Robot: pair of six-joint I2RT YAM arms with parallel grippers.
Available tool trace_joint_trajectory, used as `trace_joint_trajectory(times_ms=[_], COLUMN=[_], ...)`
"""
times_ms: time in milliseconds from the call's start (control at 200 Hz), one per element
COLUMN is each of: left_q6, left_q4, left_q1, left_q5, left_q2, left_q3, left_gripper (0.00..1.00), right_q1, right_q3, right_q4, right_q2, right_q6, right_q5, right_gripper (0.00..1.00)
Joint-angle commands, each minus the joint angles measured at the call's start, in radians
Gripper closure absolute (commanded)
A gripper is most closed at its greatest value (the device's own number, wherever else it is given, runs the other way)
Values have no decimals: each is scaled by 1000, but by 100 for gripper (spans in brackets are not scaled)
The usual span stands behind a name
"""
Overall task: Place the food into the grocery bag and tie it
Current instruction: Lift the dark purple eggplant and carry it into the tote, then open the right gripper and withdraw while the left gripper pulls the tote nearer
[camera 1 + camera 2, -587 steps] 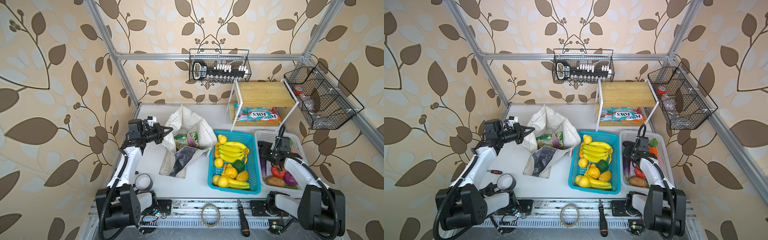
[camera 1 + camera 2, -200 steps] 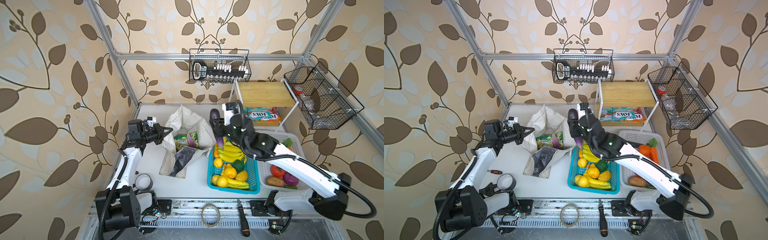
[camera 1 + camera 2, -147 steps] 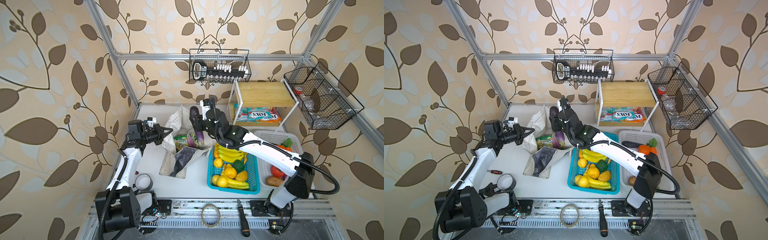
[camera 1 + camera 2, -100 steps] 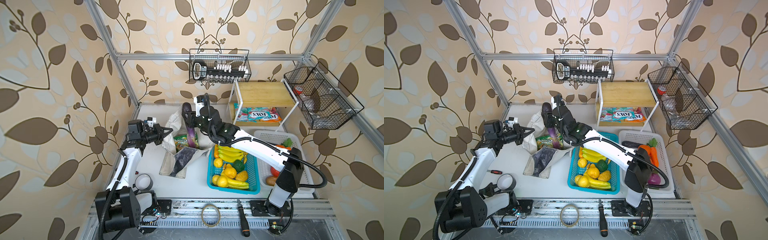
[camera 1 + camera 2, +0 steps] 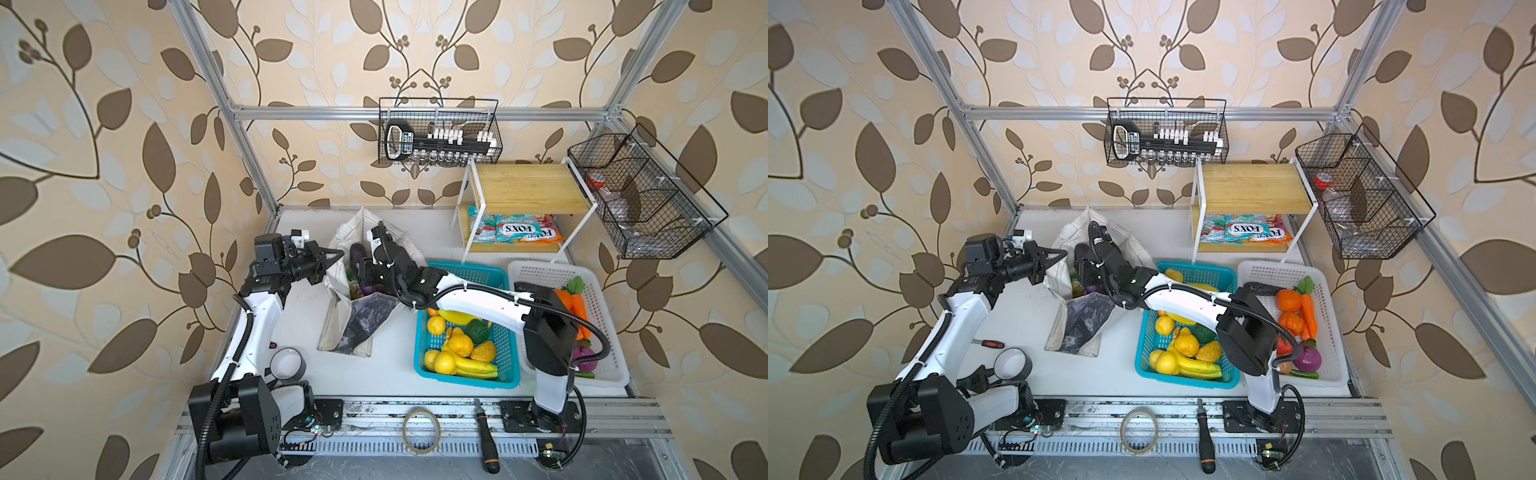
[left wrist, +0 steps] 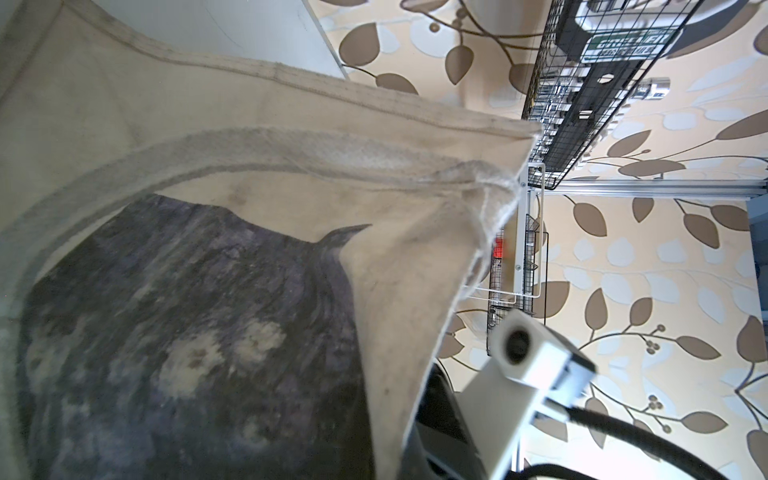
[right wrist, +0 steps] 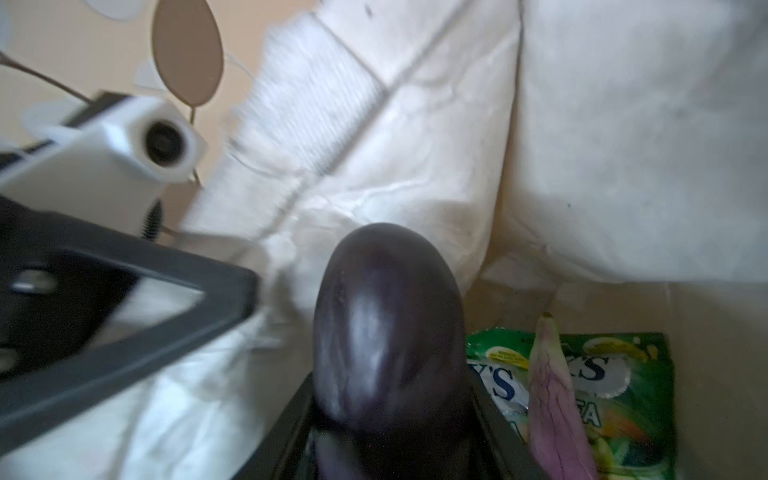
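Note:
The grocery bag [image 5: 353, 324] [image 5: 1077, 324] stands at left centre with its mouth open. My left gripper [image 5: 338, 252] [image 5: 1061, 251] is shut on the rim of the bag's left side; in the left wrist view the bag's fabric [image 6: 208, 311] hides the jaws. My right gripper [image 5: 365, 270] [image 7: 390, 436] is shut on a dark purple eggplant [image 5: 356, 253] [image 5: 1080, 251] [image 7: 386, 316], which it holds over the bag's mouth. Inside the bag lie a green snack packet [image 7: 615, 386] and a paler purple eggplant [image 7: 552, 395]. No orange fruit shows in the bag.
A blue basket [image 5: 420, 345] of yellow fruit and bananas sits right of the bag. Beyond it is a white basket [image 5: 540, 272] of vegetables. A wooden shelf [image 5: 523, 187] at the back right holds FOX'S packets. A tape roll [image 5: 287, 362] lies by the left arm.
My right arm has carried the eggplant leftward from above the blue basket to over the bag's mouth. The left gripper has kept its hold on the bag's rim.

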Motion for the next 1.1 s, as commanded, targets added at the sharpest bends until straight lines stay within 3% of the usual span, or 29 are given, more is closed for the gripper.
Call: trace_joint_trajectory(times_ms=[0, 200, 530, 670, 760, 1095], left_q6=[-7, 80, 118, 127, 168, 202], left_q4=[60, -34, -28, -26, -78, -103], left_q1=[26, 90, 190, 220, 244, 267], left_q5=[8, 23, 5, 11, -19, -46], left_q2=[-25, -31, -39, -26, -35, -28], left_q3=[69, 52, -19, -30, -16, -4], left_gripper=[100, 100, 100, 100, 100, 100], right_q1=[-17, -27, -24, -21, -22, -53], right_q3=[-2, 30, 158, 186, 225, 190], right_q4=[10, -30, -118, -132, -152, -168], right_q2=[54, 120, 159, 114, 83, -93], right_q6=[43, 41, -13, -41, -73, -123], right_q5=[-53, -81, -151, -147, -157, -195], right_gripper=[61, 48, 24, 14, 3, 0])
